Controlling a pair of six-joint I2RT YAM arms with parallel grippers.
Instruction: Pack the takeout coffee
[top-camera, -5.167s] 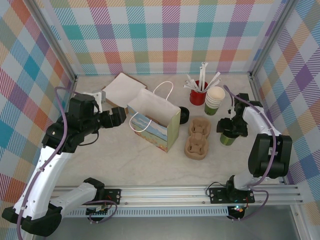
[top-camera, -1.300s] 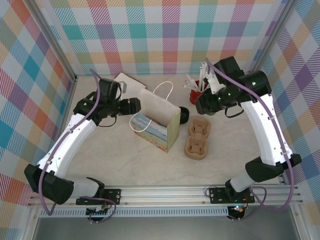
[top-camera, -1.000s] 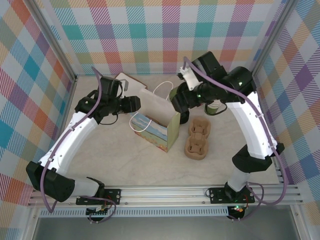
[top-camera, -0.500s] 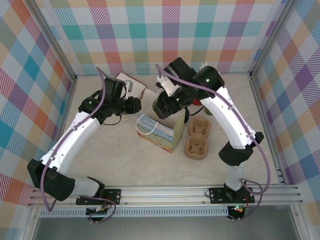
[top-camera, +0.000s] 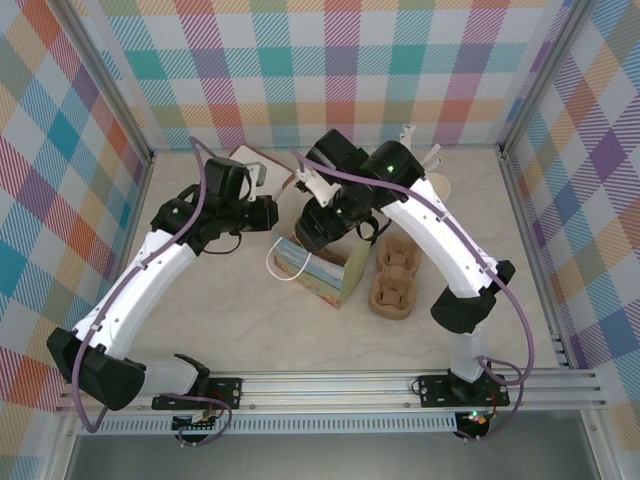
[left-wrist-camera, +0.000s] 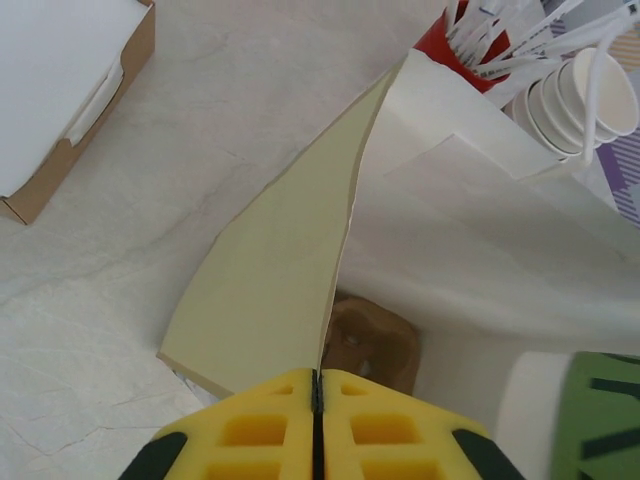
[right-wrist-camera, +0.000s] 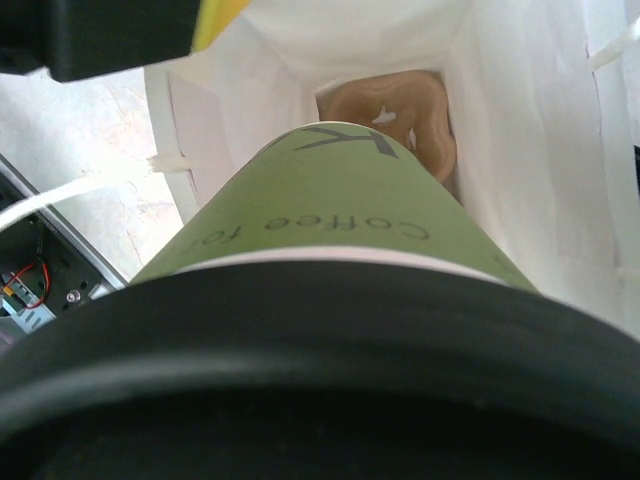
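Observation:
The takeout coffee (right-wrist-camera: 330, 200), olive-green with a black lid (right-wrist-camera: 300, 380), hangs in my right gripper (top-camera: 323, 227) over the open mouth of the white paper bag (top-camera: 335, 278). In the right wrist view the cup covers my fingers. A brown pulp carrier (right-wrist-camera: 395, 100) lies at the bottom of the bag, below the cup. My left gripper (left-wrist-camera: 316, 378) is shut on the bag's upper edge, its yellow pads (left-wrist-camera: 250, 430) pinching the cream wall (left-wrist-camera: 270, 280). The cup's green side (left-wrist-camera: 600, 420) shows at the lower right of the left wrist view.
A second brown carrier (top-camera: 397, 275) lies on the table right of the bag. The red cup of straws (left-wrist-camera: 455, 45) and a stack of paper cups (left-wrist-camera: 580, 90) stand behind the bag. A white-lidded box (left-wrist-camera: 60, 90) sits at the back left.
My right arm has swung left from the right side of the table, carrying the coffee over the bag's mouth. My left gripper has closed on the bag's edge, and the bag has shifted slightly.

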